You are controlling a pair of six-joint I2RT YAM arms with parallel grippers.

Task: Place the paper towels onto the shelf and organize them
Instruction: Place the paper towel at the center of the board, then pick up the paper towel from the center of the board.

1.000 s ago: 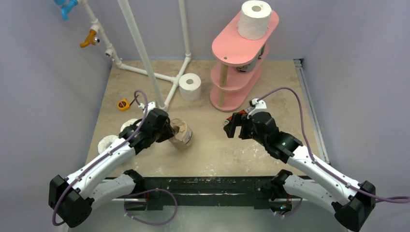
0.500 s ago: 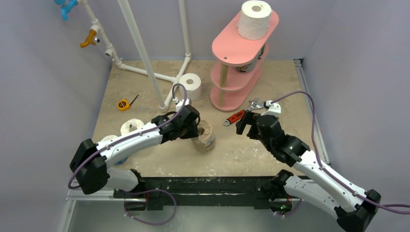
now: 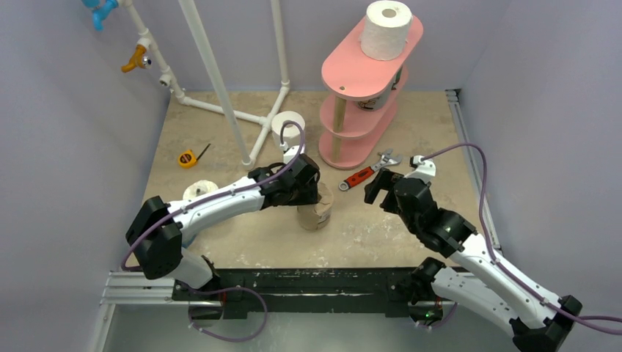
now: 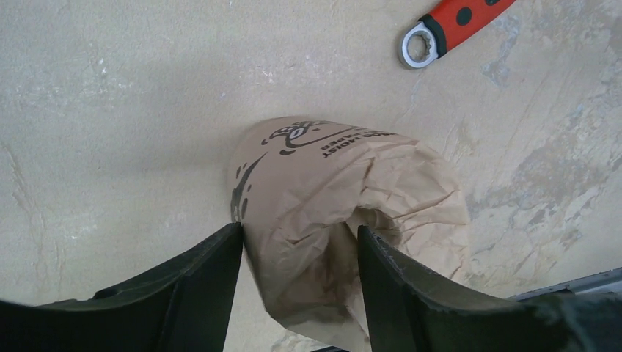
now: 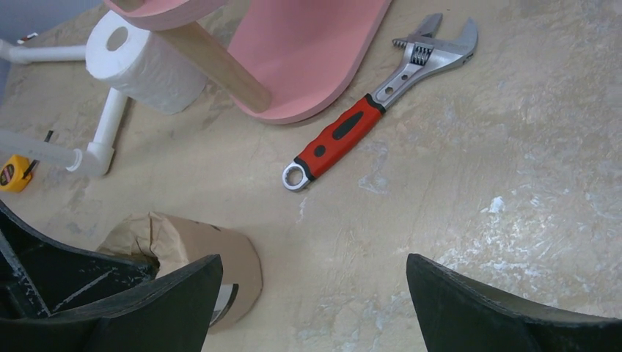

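My left gripper (image 3: 306, 192) is opening on a tan paper-wrapped roll (image 3: 315, 213), one finger inside its hollow end and one outside; in the left wrist view the roll (image 4: 330, 191) fills the space between the fingers (image 4: 213, 286). It sits at the middle of the table. My right gripper (image 3: 375, 187) is open and empty, just right of the roll (image 5: 213, 257). The pink shelf (image 3: 367, 81) stands at the back with a white roll (image 3: 386, 29) on its top board. Another white roll (image 3: 287, 130) stands on the table left of the shelf. A white roll (image 3: 198, 192) lies at the left.
A red-handled wrench (image 3: 361, 174) lies between the shelf and my right gripper, also in the right wrist view (image 5: 345, 136). A yellow tape measure (image 3: 188, 158) lies at the left. A white pipe frame (image 3: 220, 81) stands at the back left. An object sits on the shelf's middle board (image 3: 374, 99).
My left arm has carried the tan roll rightward to the middle of the table. My right gripper has drawn back to the right, uncovering the wrench.
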